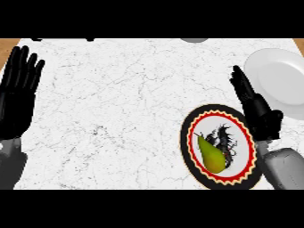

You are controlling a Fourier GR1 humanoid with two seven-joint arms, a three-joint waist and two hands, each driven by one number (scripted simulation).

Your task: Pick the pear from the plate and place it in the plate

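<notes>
Head view, looking steeply down on a white marbled counter (115, 111) with strips of wood showing at the upper left and upper right corners.

Lower right of the frame: a dark patterned plate (195, 167) with a black rim, a red zigzag ring and a black figure at the centre. On it, toward its left half, the pear (211, 154) — yellow-green, lying on its side, narrow end pointing up-left. Not yet lifted, not touched by anything.

Upper right: a plain white plate (282, 82), bare, partly cut by the frame's right edge, close to the patterned plate but not overlapping it.

Right hand (256, 109) in the gap between the two plates, just beside the patterned plate's right rim, fingers straight and extended toward the top of the frame, holding nothing. Grey forearm entering from the lower right corner.

Left hand (13, 98) at the left edge, fingers straight and up, holding nothing — resting, well apart from both plates.

Step in hand, as a judgement: the approach, before any grasp. Next move likely calls for swinging the right hand leftward over the patterned plate, lowering onto the pear and curling around its body; then a carry up-right to the white plate. Worth minding: a pear on its side may roll when nudged.
</notes>
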